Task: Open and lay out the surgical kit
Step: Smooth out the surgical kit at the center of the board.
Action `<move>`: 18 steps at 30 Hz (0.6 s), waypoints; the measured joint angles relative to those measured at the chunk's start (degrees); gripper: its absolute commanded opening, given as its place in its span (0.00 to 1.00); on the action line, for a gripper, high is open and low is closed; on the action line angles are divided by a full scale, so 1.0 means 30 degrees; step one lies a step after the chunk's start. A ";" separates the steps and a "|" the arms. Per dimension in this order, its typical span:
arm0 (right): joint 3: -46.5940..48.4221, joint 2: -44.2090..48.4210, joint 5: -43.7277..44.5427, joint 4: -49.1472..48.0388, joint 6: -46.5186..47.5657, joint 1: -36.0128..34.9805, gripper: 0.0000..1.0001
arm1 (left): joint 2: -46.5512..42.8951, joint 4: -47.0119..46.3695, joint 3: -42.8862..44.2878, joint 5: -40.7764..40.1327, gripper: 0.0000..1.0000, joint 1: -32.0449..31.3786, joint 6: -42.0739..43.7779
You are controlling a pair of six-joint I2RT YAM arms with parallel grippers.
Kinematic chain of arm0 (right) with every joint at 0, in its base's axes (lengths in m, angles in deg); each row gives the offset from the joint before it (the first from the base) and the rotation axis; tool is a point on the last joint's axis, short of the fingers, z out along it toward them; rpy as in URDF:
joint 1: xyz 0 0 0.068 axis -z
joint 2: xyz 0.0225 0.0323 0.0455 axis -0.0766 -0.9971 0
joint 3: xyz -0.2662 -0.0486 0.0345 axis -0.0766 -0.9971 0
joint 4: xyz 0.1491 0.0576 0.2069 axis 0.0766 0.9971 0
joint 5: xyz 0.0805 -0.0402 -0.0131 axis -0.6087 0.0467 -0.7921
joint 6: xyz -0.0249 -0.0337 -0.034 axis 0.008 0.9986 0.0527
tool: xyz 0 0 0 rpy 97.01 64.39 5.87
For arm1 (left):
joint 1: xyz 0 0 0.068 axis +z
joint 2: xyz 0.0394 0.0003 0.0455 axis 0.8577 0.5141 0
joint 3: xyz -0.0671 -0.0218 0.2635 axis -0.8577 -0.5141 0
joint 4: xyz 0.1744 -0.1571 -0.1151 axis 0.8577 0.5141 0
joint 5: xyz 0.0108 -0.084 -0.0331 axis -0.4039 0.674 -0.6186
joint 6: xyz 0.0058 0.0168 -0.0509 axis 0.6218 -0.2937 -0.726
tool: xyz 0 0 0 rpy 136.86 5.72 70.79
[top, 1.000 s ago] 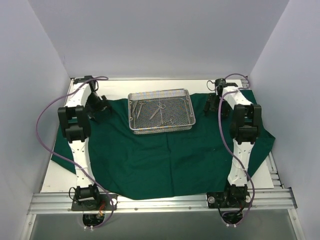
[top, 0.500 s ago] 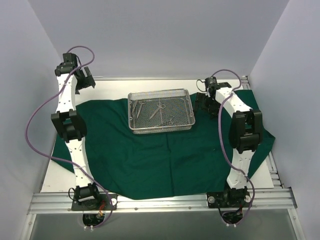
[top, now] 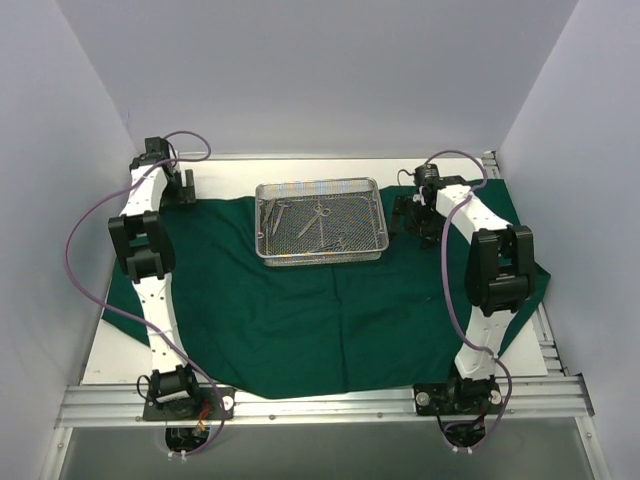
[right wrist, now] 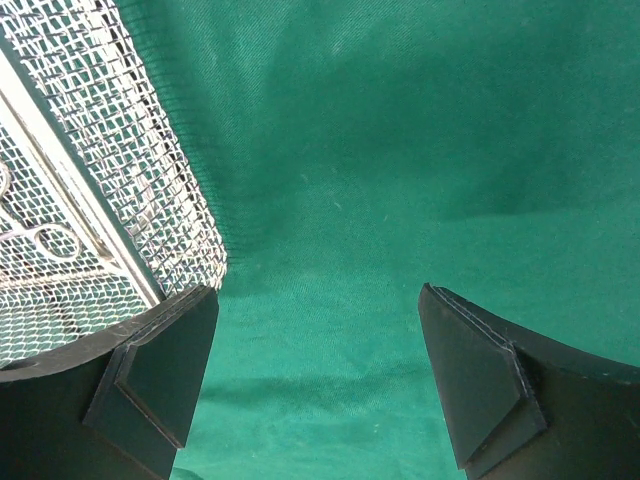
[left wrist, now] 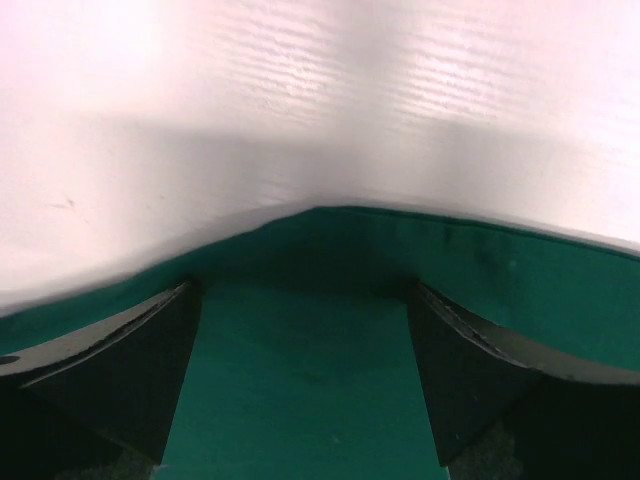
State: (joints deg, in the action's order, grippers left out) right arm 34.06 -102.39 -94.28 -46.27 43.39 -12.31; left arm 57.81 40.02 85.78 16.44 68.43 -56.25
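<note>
The dark green drape (top: 300, 310) lies spread over the table. The silver wire-mesh tray (top: 372, 190) stands on its far middle with several steel instruments (top: 318, 218) inside. My left gripper (top: 184, 190) is open and empty at the drape's far left edge; the left wrist view shows that edge (left wrist: 470, 250) between the fingers (left wrist: 130, 380). My right gripper (top: 408, 214) is open and empty just right of the tray. In the right wrist view its left finger (right wrist: 160, 380) sits beside the tray's corner (right wrist: 150, 200) over bare cloth (right wrist: 400, 150).
White walls close in the back and both sides. A metal rail (top: 320, 400) runs along the near edge with both arm bases. Bare white table (top: 110, 360) shows at the near left. The drape hangs over the table's right edge (top: 535, 280).
My left gripper was at the drape's left part, rose toward the back wall, then came down to the drape's far left edge. My right gripper moved left toward the tray's right side.
</note>
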 measured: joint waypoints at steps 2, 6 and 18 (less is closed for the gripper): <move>-0.0022 0.0000 -0.0066 -0.0029 0.0058 0.0000 0.84 | -0.0197 -0.0787 -0.0386 -0.0211 0.93 0.0000 0.0590; -0.0342 0.0138 -0.0087 -0.0226 0.0095 0.0000 0.84 | -0.1086 -0.2455 -0.2149 -0.0372 0.93 0.0000 0.1719; -0.1056 0.0940 -0.0146 -0.0197 0.0124 0.0117 0.84 | -0.1158 -0.3985 -0.1545 0.0780 0.93 0.0313 0.3424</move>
State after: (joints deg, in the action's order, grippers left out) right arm 30.89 -99.57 -94.71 -46.86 43.76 -11.97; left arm 54.33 28.06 81.15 18.78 69.37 -45.98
